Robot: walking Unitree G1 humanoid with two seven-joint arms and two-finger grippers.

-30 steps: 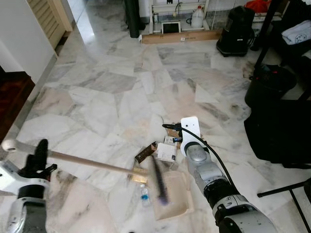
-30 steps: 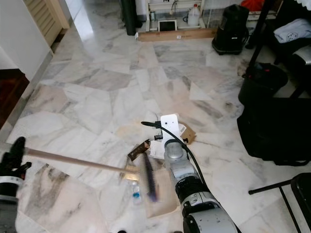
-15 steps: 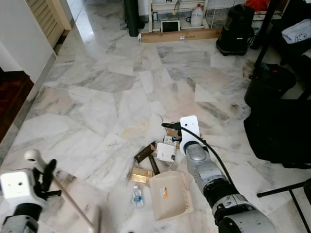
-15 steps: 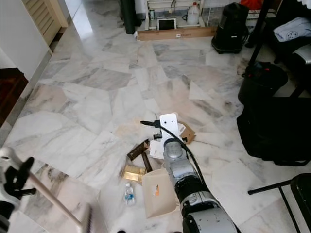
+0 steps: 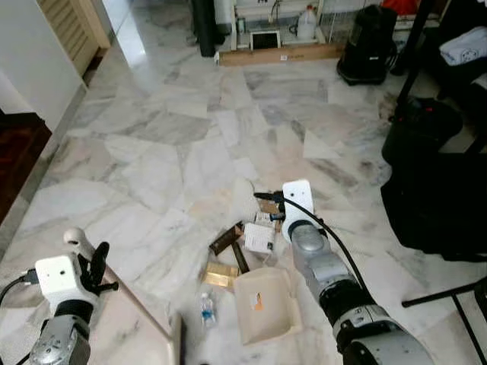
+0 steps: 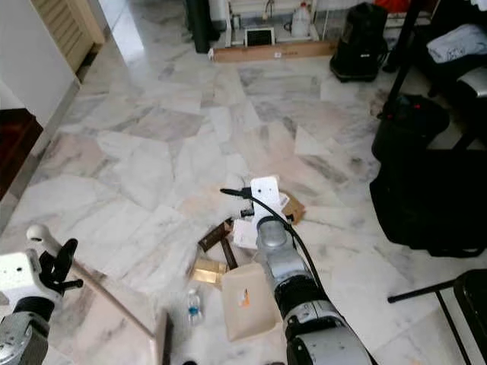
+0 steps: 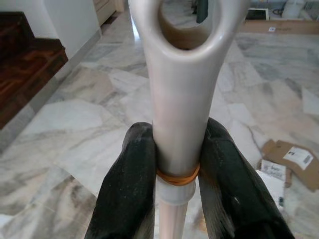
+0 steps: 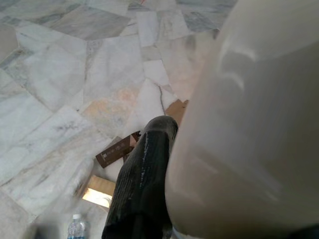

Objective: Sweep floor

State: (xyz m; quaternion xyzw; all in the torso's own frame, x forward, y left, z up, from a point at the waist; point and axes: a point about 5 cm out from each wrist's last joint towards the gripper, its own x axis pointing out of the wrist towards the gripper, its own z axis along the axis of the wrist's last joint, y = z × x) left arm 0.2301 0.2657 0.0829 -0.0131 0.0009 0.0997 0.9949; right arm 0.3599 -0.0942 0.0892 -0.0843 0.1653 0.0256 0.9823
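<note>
Grey-veined marble floor (image 5: 160,144) spreads ahead, with a small heap of litter near its lower middle: a dark brown wrapper (image 5: 227,238), a gold packet (image 5: 219,274), a white carton (image 5: 260,238), a flat piece of cardboard (image 5: 268,206) and a small clear bottle (image 5: 207,310) lying on its side. The left gripper (image 7: 172,164) is clamped around the pale broom handle (image 7: 175,114) just below its looped end, one black finger pressed on each side above an orange band. From that grip the broom (image 5: 133,296) runs on a long slant, looped end up toward the robot's left shoulder, shaft pointing down and to the right, its head (image 5: 176,344) low on the floor just left of the bottle. The right gripper (image 8: 164,199) holds the cream dustpan handle (image 8: 244,124); one black finger lies tight along it, the other is hidden. The dustpan (image 5: 264,305) rests flat on the marble, its open mouth turned left, toward the broom head, just beside the gold packet.
</note>
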